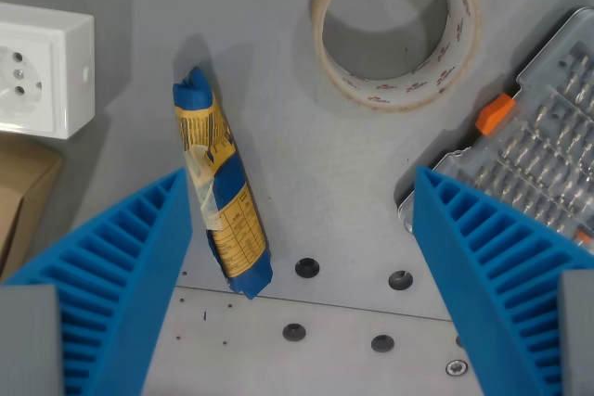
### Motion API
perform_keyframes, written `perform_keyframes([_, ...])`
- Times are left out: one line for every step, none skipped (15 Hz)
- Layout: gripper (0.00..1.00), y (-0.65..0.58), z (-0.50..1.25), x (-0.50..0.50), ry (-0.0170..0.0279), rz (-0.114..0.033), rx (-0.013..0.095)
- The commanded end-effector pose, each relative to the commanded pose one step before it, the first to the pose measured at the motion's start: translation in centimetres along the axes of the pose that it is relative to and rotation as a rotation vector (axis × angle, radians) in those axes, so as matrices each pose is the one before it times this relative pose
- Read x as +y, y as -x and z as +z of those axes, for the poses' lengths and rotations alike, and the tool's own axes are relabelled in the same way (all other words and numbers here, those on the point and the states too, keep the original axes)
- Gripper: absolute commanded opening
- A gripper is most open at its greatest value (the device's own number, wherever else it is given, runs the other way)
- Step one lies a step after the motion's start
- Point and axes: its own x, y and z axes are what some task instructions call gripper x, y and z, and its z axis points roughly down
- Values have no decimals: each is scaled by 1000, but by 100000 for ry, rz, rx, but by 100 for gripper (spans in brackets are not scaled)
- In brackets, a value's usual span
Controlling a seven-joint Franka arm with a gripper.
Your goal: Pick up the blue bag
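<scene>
The gripper (297, 257) stands spread wide and empty, its two blue ribbed fingers (121, 275) at the lower corners of the wrist view. The blue bag (221, 194) lies on the grey table (306, 155) just beside the finger at the wrist view's left, at about nine o'clock from the gap's middle, so it is off-centre.

To grasp well, I judge the gripper should shift toward nine o'clock until the bag sits midway between the fingers, then descend and close across its narrow width, clear of the white socket (42, 67), the tape roll (397, 30) at one o'clock and the drill-bit case (529, 155) at three.

The bag's long axis runs from about eleven o'clock to five o'clock, crimped end pointing up-left.
</scene>
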Motion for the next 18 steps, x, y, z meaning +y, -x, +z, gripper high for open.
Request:
perform_keyframes([100,-16,-167,6,74,-21,344])
perform_keyframes([100,0,1,-1,-16,23,-12])
perform_keyframes([100,1,3,-2,20,-49,18])
perform_keyframes([100,3,8,-4,-1,-32,47])
perform_keyframes([100,6,14,-8,5,-129,21])
perform_keyframes([100,10,23,-12,12,-168,16])
perform_keyframes([100,16,36,-19,17,-234,13])
perform_keyframes([100,23,51,-27,-6,-321,28])
perform_keyframes([100,31,69,-37,65,-463,96])
perform_keyframes([100,41,86,-47,49,-472,164])
perform_keyframes([100,50,101,-57,82,-538,275])
perform_keyframes([100,57,115,-65,121,-580,352])
perform_keyframes([100,59,126,-71,174,-667,454])
perform_keyframes([100,63,140,-77,145,-610,419])
perform_keyframes([100,74,157,-80,169,-634,449])
perform_keyframes([100,90,174,-82,174,-645,557])
perform_keyframes([100,104,188,-86,238,-696,740])
perform_keyframes([100,117,196,-94,196,-763,554])
